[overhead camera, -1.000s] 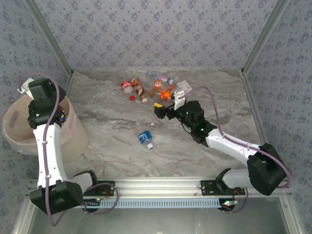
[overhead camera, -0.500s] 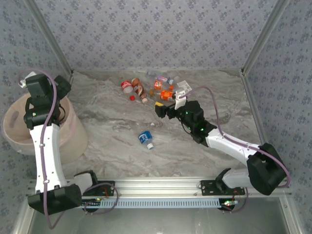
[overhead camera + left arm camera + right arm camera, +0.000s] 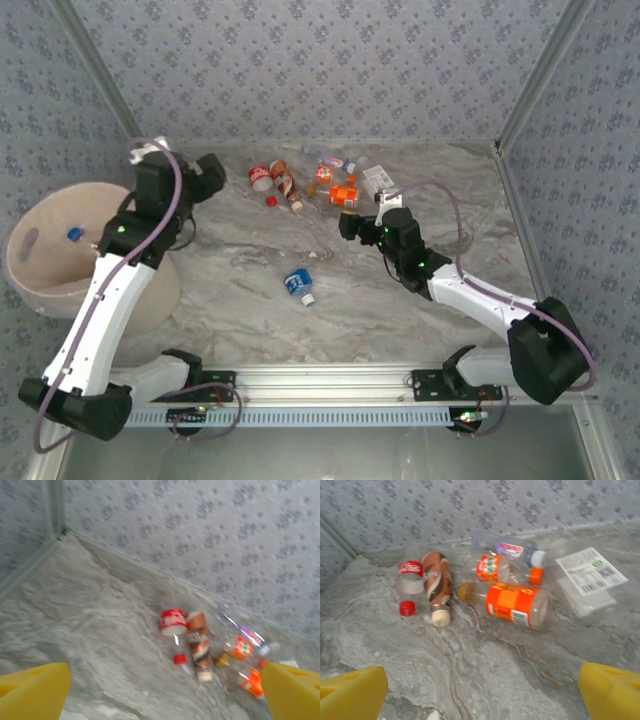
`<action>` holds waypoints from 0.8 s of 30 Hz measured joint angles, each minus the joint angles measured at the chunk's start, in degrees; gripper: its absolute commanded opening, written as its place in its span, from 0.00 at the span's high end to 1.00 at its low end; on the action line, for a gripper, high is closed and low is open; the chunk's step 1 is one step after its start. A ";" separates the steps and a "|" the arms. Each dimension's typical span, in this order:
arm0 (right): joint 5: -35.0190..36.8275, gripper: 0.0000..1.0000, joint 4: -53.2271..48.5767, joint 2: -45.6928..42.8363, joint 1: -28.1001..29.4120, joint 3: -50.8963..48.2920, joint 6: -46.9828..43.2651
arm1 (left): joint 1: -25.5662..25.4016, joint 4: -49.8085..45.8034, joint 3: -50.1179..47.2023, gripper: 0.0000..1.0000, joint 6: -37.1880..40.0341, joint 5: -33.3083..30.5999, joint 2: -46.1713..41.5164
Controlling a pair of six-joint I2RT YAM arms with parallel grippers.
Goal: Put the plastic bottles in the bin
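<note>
Widely spread, left end effector (image 3: 160, 697) and right end effector (image 3: 480, 695) face crumpled clear bottles (image 3: 517, 604).

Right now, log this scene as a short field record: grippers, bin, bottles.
left gripper: open, empty, beside the bin
right gripper: open, empty, just short of the orange-labelled bottle
bin: at the left side; small blue item inside, likely a bottle
lone bottle: blue label, lying alone at centre
far side: red-labelled bottle, brown-labelled bottle, orange-labelled bottle and others, all lying down
</note>
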 measured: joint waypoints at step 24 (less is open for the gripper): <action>2.58 0.00 -10.99 -13.60 -5.99 -8.17 6.51 | -22.93 4.22 -16.68 0.02 -18.36 3.45 22.29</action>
